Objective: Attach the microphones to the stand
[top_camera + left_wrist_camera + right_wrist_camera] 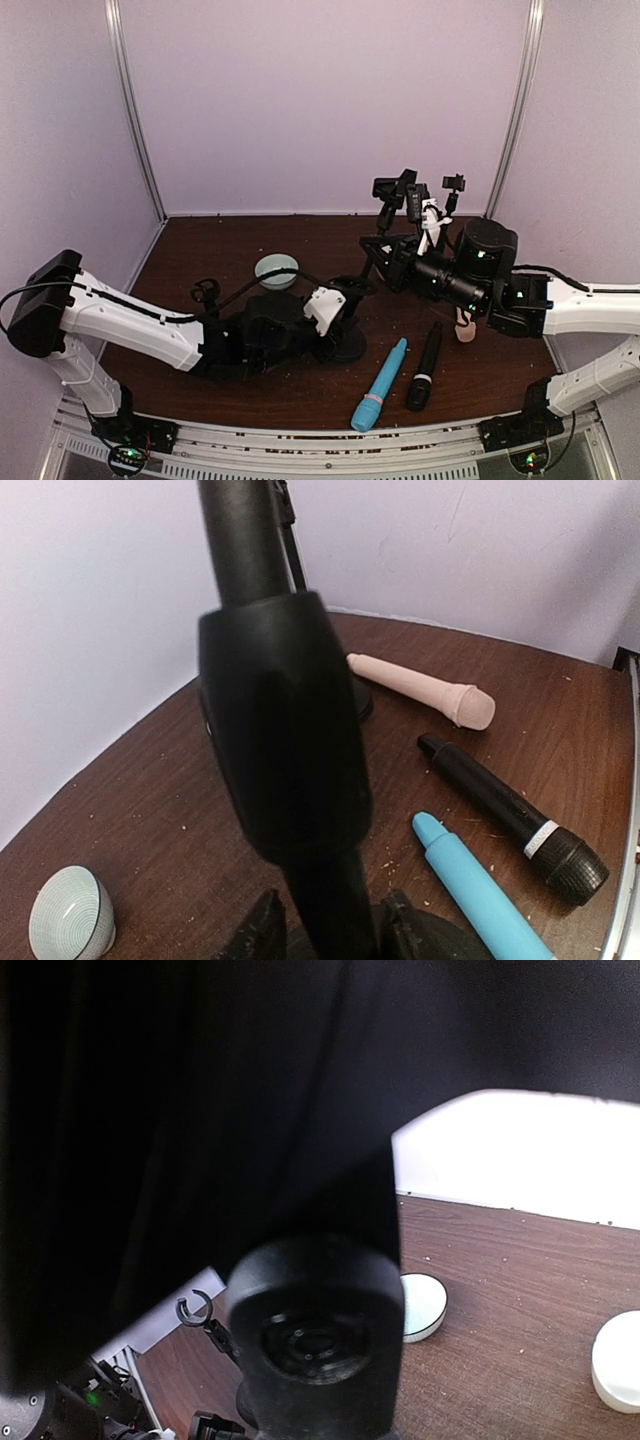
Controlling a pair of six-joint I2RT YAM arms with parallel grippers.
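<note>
My left gripper sits narrow around the stand pole, though I can't tell if it grips. My right gripper is nearly closed up by the clips.

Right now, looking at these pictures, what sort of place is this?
Probably a robot test cell, not a studio: plain pale walls with metal corner posts enclose a wooden table, two robot arms stand at its near edge, and a blue microphone and a black microphone lie loose on it.
</note>
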